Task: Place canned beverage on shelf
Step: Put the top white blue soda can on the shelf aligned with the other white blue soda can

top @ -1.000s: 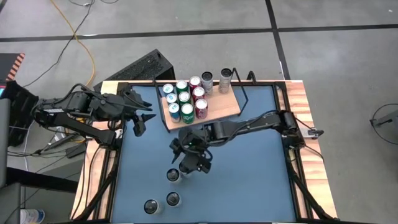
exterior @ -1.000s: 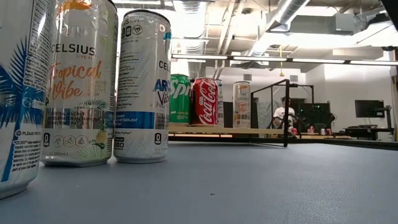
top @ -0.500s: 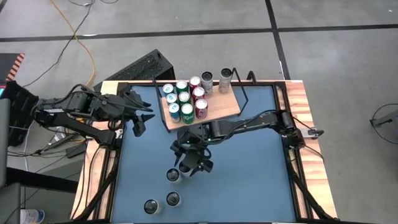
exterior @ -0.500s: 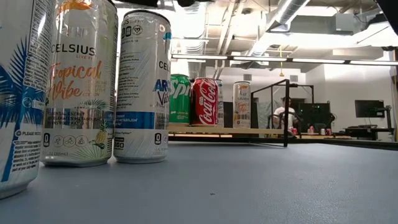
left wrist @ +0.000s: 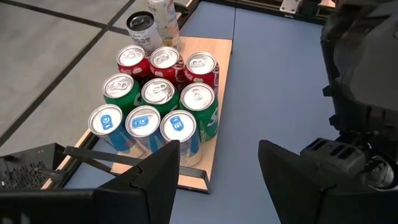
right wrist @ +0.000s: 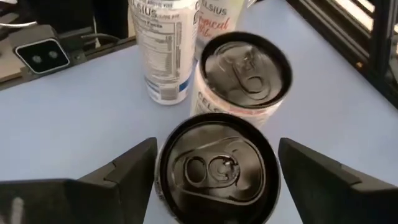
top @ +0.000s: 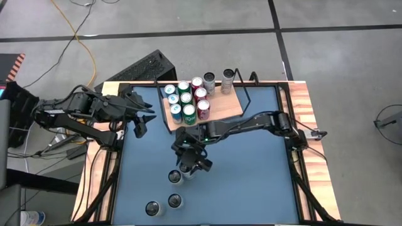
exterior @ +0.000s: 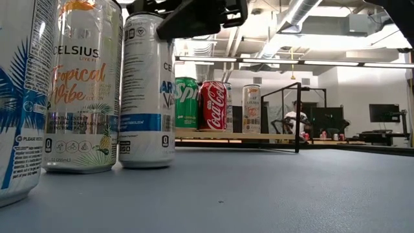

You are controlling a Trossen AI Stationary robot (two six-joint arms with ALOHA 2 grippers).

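Observation:
Several tall cans stand upright on the blue tabletop [top: 251,163] at the near left. My right gripper [top: 190,168] is open above one of them, a black-topped can [right wrist: 214,167], with one finger on either side of its top rim. A second black-topped can [right wrist: 245,65] stands just beyond it. In the low view the gripper shows as a dark shape [exterior: 200,13] over the Arctic Vibe can [exterior: 147,90]. The light-wood shelf [top: 226,108] at the far middle carries blue, green and red cans [left wrist: 158,102]. My left gripper [top: 141,120] waits open at the far left.
Two more cans [top: 175,201] [top: 152,208] stand near the table's front edge. A black wire frame [top: 251,88] rises at the shelf's right end. Two tall cans [top: 218,80] stand at the shelf's far edge. The shelf's near right part is bare wood.
My right gripper has come down and a little toward the table's left edge, settling over the black-topped can. It now shows at the top of the low view. The cans have not moved.

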